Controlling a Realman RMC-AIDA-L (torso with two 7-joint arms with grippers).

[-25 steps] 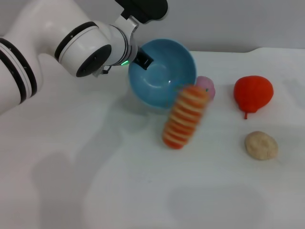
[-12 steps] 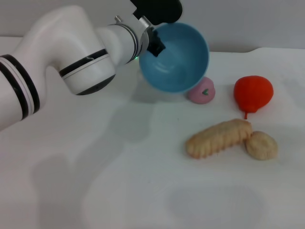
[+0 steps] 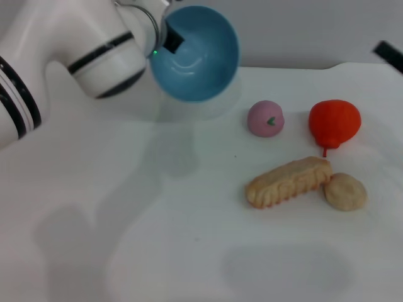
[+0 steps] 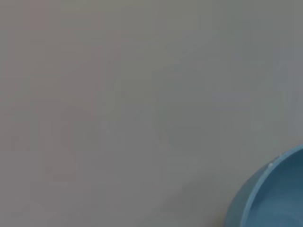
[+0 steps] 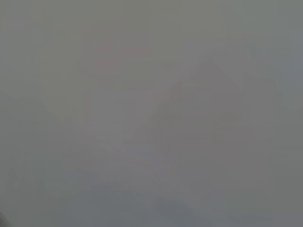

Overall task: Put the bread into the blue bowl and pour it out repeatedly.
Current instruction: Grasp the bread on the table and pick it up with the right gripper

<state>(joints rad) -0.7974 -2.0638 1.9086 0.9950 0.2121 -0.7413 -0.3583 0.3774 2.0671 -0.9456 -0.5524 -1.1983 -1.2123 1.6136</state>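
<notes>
My left gripper (image 3: 169, 38) is shut on the rim of the blue bowl (image 3: 200, 60), one black finger showing inside the wall. The bowl hangs above the table's far left-centre, tilted with its empty mouth facing forward. A slice of the same bowl (image 4: 272, 198) shows in the left wrist view. The bread (image 3: 288, 181) lies on the table to the right of centre, plain tan side up, well clear of the bowl. A dark piece at the far right edge (image 3: 390, 55) may belong to my right arm. The right wrist view shows only blank grey.
A small round beige bun (image 3: 345, 191) touches the bread's right end. A pink round item (image 3: 266, 117) and a red fruit-shaped item (image 3: 334, 121) sit behind the bread. The white table (image 3: 157, 239) stretches bare across the front and left.
The bread fell out of the bowl and came to rest beside the bun. My left arm then lifted the bowl up and to the left. A dark piece appeared at the right edge.
</notes>
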